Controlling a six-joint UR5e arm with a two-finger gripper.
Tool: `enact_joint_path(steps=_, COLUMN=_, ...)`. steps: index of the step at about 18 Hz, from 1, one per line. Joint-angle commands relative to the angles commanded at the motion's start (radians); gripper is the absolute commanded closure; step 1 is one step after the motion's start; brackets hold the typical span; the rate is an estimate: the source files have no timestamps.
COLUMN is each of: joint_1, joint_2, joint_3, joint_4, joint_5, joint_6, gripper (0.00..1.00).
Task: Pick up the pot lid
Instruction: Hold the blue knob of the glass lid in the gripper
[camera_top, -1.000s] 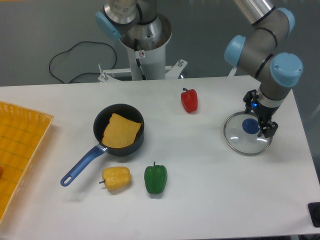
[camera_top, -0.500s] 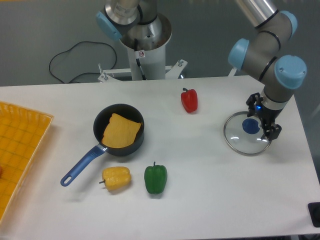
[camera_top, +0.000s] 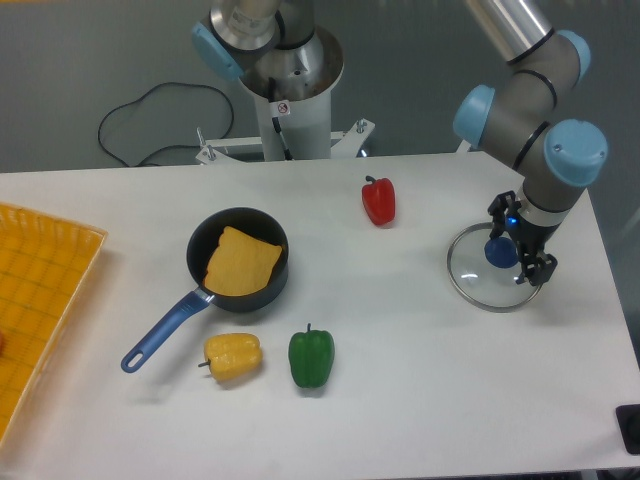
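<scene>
our gripper (camera_top: 520, 240) has its fingers parted and grasps nothing, while the lid (camera_top: 474, 280) lies flat just below it, with the knob (camera_top: 501, 252) near the fingers. to do this grasp well, we should first bring the knob between both fingers, then go down straight and close softly, because its round blue body seems smooth and could slip. the lid is a clear disc, probably glass with a thin rim, so we should lift it level.
</scene>
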Motion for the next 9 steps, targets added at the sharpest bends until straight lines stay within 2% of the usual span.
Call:
enact_joint_path(steps=4, joint_1=0.0, joint_2=-0.005, joint_3=-0.003, joint_4=0.002, joint_5=0.002, joint_6=0.0, gripper=0.01)
enact_joint_path(steps=6, joint_1=0.0, joint_2=-0.005, joint_3=-0.003, joint_4=0.0, joint_5=0.003, joint_6=0.0, gripper=0.06)
enact_joint_path(steps=9, joint_1=-0.002, joint_2=-0.005, joint_3=-0.005, joint_4=0.0, joint_5=0.02, joint_6=0.0, gripper=0.08)
